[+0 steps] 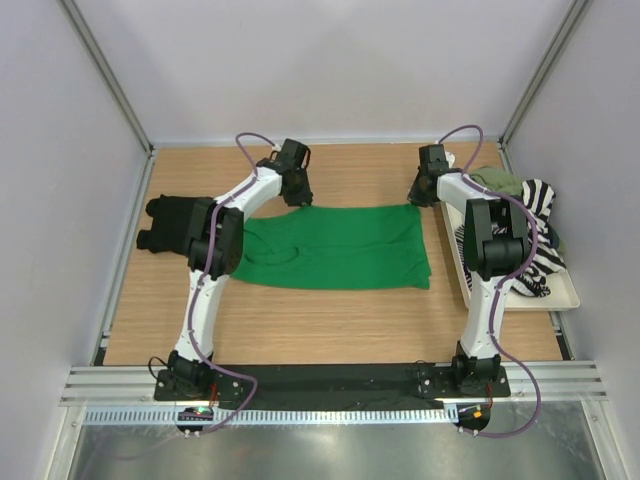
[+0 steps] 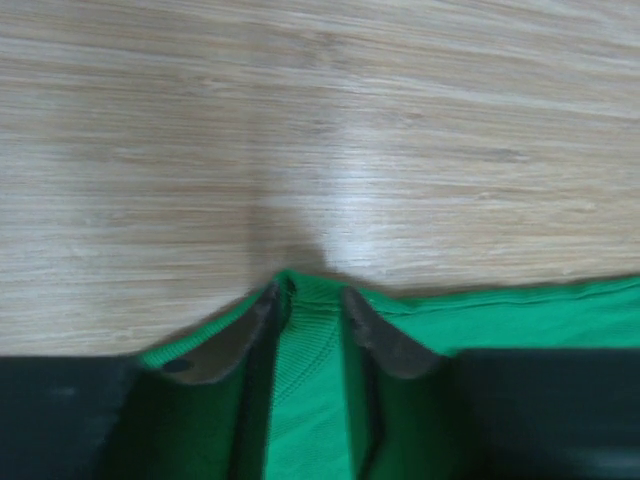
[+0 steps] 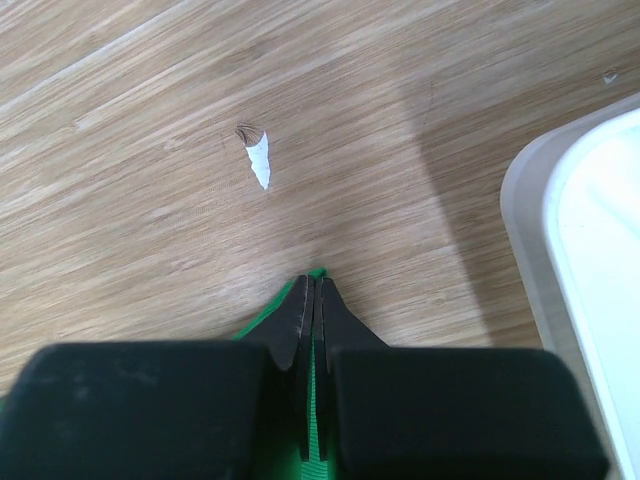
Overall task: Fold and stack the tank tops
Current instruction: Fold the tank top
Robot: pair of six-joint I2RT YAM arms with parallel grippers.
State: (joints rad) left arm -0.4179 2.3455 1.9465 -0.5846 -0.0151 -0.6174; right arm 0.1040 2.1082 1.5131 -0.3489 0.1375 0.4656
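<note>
The bright green tank top (image 1: 340, 250) lies spread flat in the middle of the wooden table. My left gripper (image 1: 295, 190) is partway along its far edge. In the left wrist view the gripper (image 2: 305, 300) is closing on a ridge of the ribbed green hem (image 2: 300, 380) between its fingers. My right gripper (image 1: 425, 192) is at the far right corner. In the right wrist view it (image 3: 313, 285) is shut on a thin edge of the green cloth (image 3: 316, 440). The black tank top (image 1: 172, 222) lies folded flat at the table's left. The striped top (image 1: 540, 200) and the olive top (image 1: 497, 180) lie in the tray.
A white tray (image 1: 570, 300) stands along the right edge, and its rim shows in the right wrist view (image 3: 590, 230). A small white chip (image 3: 260, 160) marks the wood ahead of the right gripper. Walls enclose the table at the back and sides.
</note>
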